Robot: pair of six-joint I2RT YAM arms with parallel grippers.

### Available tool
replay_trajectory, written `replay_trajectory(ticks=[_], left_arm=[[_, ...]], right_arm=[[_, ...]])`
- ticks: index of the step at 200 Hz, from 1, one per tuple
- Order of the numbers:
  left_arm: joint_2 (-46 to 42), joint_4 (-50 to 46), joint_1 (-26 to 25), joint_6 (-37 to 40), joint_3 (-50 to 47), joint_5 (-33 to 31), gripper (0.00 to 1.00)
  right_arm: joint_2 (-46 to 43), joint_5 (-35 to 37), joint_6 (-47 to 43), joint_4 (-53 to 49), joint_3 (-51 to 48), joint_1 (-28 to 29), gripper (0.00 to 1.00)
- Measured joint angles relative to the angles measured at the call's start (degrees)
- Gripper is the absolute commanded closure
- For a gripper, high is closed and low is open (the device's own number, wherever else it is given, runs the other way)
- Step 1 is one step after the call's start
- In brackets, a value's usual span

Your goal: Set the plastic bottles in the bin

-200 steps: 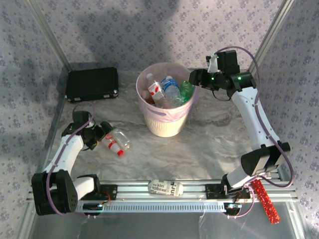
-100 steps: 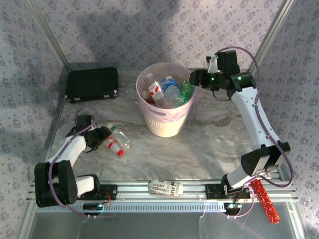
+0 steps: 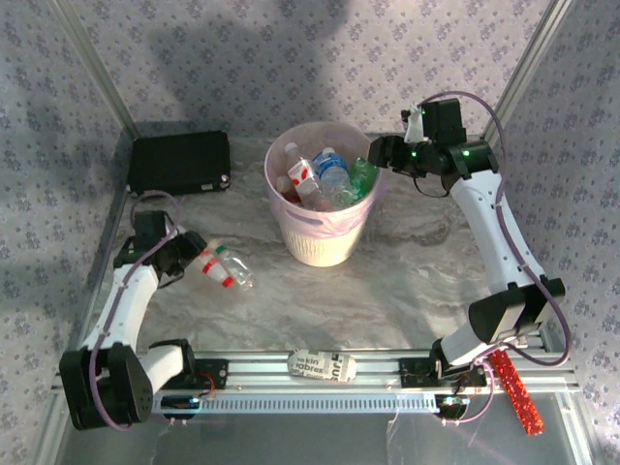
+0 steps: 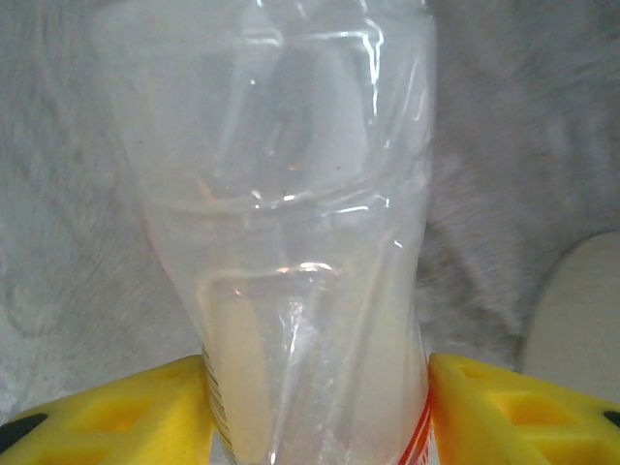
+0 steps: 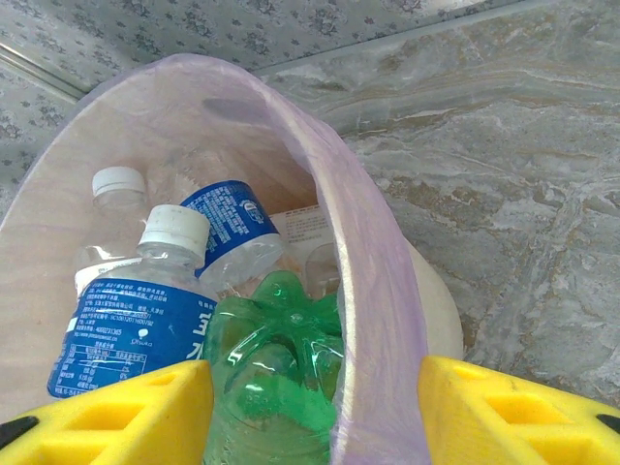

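Clear bottle [image 3: 225, 269] w/ red markings sits left of the bin [image 3: 325, 237], well apart from it, over the marble table [image 3: 417, 276]. Its long axis runs from the left gripper [image 3: 197, 260] out twd the right and slightly twd the near edge. Can't tell which end is the cap. In the left wrist view the crumpled clear body [image 4: 300, 242] points straight away from the cam, and both yellow fingers [image 4: 107, 417] press its sides, so it's clamped. Right gripper [image 3: 376, 158] hangs at the bin's right rim w/ fingers [image 5: 523, 412] partly open, gripping nothing. The pink rim [image 5: 368, 252] passes between them. Green bottle [image 5: 276, 378] lies inside the bin, base twd the right wrist cam, beside a blue-label bottle [image 5: 126, 320] w/ white cap up. Vs 0.5 s ago: left gripper has shifted a bit farther from the near edge, the bottle has come along, and its forearm is straighter. Right arm and bin contents look unchanged.
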Motion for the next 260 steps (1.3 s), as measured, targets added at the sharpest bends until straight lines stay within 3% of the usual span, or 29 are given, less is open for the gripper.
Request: replay_trajectory(ticks=[27,46,95,144,203,260], left_arm=[[-1.46,-4.13,-0.85,0.20,9.94,0.96,0.43],[-0.09,-7.87,-4.22,0.90,19.58,1.57,0.43],[10.23,-12.00,-20.35,2.05,47.15,4.72,0.43],[21.09,-13.68,-33.09,3.28,61.81,6.03,0.44],[30.36,-14.91,-36.48,4.07,66.40,5.88,0.43],[34.82,-16.55,-36.74,5.33,70.66,4.00,0.43]], right_arm=[[0.00,0.28,0.00,-0.02,0.00,0.17,0.40],[0.00,0.72,-0.02,-0.02,0.00,0.48,0.40],[0.00,1.27,0.00,-0.02,0.00,1.70,0.40],[0.00,1.53,0.00,0.00,0.00,2.38,0.40],[0.00,3.26,0.00,-0.02,0.00,2.93,0.40],[0.00,3.87,-0.17,-0.15,0.02,3.13,0.40]])
